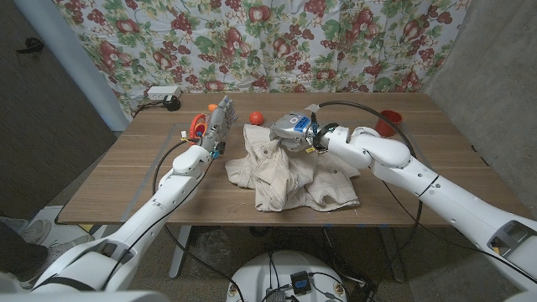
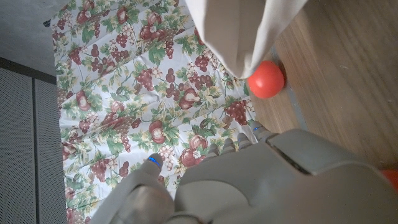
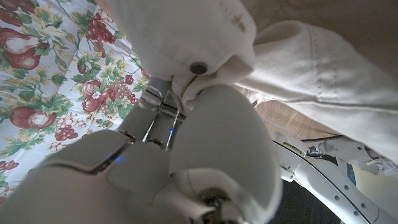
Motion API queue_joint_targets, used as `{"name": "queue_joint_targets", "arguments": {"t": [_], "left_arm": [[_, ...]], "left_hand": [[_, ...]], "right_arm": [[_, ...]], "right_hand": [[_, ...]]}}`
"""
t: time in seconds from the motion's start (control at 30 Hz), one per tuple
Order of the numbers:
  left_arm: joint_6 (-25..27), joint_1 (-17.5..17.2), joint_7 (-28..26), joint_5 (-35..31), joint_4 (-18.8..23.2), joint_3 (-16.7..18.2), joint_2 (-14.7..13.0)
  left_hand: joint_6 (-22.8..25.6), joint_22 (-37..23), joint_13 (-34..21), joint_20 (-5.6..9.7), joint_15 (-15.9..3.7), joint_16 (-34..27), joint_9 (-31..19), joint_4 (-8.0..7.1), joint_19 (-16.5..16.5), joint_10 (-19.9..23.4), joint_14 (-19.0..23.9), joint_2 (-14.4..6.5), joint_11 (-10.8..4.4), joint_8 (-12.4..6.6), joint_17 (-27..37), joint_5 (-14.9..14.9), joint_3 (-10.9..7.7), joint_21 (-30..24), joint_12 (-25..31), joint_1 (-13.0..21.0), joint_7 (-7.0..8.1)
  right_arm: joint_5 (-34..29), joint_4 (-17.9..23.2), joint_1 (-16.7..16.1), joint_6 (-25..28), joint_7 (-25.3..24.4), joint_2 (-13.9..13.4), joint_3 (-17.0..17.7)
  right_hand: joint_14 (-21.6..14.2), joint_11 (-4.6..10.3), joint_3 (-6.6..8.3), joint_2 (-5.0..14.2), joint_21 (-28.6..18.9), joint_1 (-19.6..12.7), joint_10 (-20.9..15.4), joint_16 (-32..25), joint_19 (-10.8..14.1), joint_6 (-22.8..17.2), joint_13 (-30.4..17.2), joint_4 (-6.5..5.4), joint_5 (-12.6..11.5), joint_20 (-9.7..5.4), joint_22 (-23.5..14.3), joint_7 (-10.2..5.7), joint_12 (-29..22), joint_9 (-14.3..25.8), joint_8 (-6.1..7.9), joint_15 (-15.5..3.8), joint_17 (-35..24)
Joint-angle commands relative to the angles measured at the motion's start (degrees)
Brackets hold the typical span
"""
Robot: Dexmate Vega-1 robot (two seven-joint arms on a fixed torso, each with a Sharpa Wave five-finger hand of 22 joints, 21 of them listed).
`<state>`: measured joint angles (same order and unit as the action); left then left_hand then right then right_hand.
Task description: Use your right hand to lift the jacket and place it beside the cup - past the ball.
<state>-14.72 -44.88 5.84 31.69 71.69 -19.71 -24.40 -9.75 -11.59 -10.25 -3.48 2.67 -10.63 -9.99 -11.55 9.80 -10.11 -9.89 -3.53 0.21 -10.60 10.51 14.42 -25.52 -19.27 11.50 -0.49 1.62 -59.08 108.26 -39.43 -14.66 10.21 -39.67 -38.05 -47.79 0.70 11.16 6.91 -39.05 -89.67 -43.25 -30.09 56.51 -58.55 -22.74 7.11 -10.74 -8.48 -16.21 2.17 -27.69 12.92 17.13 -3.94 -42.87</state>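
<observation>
While the jacket (image 1: 292,174) is lying crumpled across the middle of the bench (image 1: 126,180), its near hem is spreading toward the front edge and its far end is rising to a peak where the right hand (image 1: 295,130) is closing on it. That right hand is gripping a bunch of the pale fabric near the collar; in the right wrist view, cloth with a metal snap (image 3: 198,67) is bunching over the fingers, which suits a lift from the top so the rest can hang and drag clear. Most of the garment is resting on the wood, so the lift is, by my judgement, only beginning.

Farther to the left, the left hand (image 1: 217,126) is standing upright beside the jacket's edge, apart from the fabric and apparently waiting out of the way; its fingers are open and extended, and nothing is showing in it. Just behind it an orange-rimmed object (image 1: 197,126) is sitting, too small to identify.

Beyond the jacket's peak the red ball (image 1: 257,117) is resting near the far edge, and the red cup (image 1: 388,123) is standing well off to the right of it, behind the right forearm. A white power strip (image 1: 163,93) is lying on the bench at its far left corner, against the fruit-patterned curtain (image 1: 361,38).

No readable writing or brand is showing anywhere.
</observation>
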Motion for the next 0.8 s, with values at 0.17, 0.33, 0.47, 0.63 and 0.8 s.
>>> {"name": "queue_joint_targets", "arguments": {"t": [0.17, 0.33, 0.47, 0.63, 0.8], "left_arm": [[0.4, -2.04, -0.81, 0.09, 2.87, 0.73, -0.88], [0.42, -2.1, -0.61, 0.22, 2.97, 0.89, -1.03], [0.36, -2.0, -0.47, 0.29, 2.89, 0.94, -0.99], [0.49, -1.62, -0.3, 0.17, 2.62, 0.76, -0.87], [0.64, -1.36, -0.48, -0.09, 2.45, 0.63, -0.84]], "left_hand": [[-12.05, -0.07, -0.34, -0.19, 0.22, -0.3, -0.3, 0.16, 7.25, -13.32, -13.5, -7.15, 0.29, -0.02, 0.18, 0.31, 0.16, 0.03, 0.04, 0.16, 0.23], [-12.06, -0.07, -0.34, -0.14, 0.2, -0.32, -0.3, 0.16, 7.12, -13.24, -13.45, -7.15, 0.36, -0.01, 0.17, 0.31, 0.17, -0.01, 0.07, 0.16, 0.19], [-12.06, -0.07, -0.34, -0.13, 0.19, -0.32, -0.3, 0.17, 7.14, -13.28, -13.45, -7.15, 0.34, -0.01, 0.17, 0.31, 0.18, 0.01, 0.05, 0.16, 0.18], [-12.07, -0.07, -0.33, -0.13, 0.21, -0.31, -0.3, 0.17, 7.15, -13.25, -13.46, -7.15, 0.34, -0.01, 0.17, 0.32, 0.18, 0.02, 0.06, 0.16, 0.2], [-12.08, -0.07, -0.33, -0.15, 0.23, -0.31, -0.3, 0.17, 7.16, -13.31, -13.46, -7.16, 0.34, -0.01, 0.17, 0.32, 0.18, 0.03, 0.04, 0.16, 0.19]], "right_arm": [[-1.34, 3.62, -0.98, 0.67, -0.35, -0.39, 2.22], [-1.89, 4.11, -0.71, 0.87, -1.28, -0.14, 2.82], [-2.13, 4.49, -0.43, 1.02, -1.41, 0.0, 3.17], [-2.04, 4.6, -0.11, 1.13, -1.59, 0.16, 3.61], [-2.05, 4.58, -0.08, 1.41, -2.67, 0.26, 4.24]], "right_hand": [[-2.41, -0.15, 1.06, 0.34, -0.67, -0.73, -0.29, 0.38, -0.52, -3.16, -0.48, 0.94, -0.35, -4.66, 0.08, 2.56, -0.46, 0.08, -0.02, -7.9, -0.53], [-2.49, -0.18, 0.98, 0.39, -0.93, -0.75, -0.28, 0.6, -0.64, -2.99, -0.6, 0.86, -0.37, -4.67, 0.17, 2.62, -0.46, 0.09, -0.19, -8.01, -0.67], [-2.55, -0.05, 0.93, 0.39, -1.1, -0.75, -0.28, 0.76, -0.73, -3.17, -0.69, 0.82, -0.38, -4.67, 0.24, 2.57, -0.46, 0.09, -0.18, -7.96, -0.74], [-2.63, -0.07, 0.86, 0.4, -1.3, -0.8, -0.33, 0.92, -0.82, -3.14, -0.78, 0.8, -0.4, -4.67, 0.32, 2.63, -0.47, 0.1, -0.28, -7.94, -0.87], [-2.68, -0.22, 0.79, 0.34, -1.48, -0.85, -0.41, 1.04, -0.88, -3.19, -0.86, 0.81, -0.41, -4.67, 0.38, 2.62, -0.49, 0.1, -0.32, -7.95, -0.98]]}}
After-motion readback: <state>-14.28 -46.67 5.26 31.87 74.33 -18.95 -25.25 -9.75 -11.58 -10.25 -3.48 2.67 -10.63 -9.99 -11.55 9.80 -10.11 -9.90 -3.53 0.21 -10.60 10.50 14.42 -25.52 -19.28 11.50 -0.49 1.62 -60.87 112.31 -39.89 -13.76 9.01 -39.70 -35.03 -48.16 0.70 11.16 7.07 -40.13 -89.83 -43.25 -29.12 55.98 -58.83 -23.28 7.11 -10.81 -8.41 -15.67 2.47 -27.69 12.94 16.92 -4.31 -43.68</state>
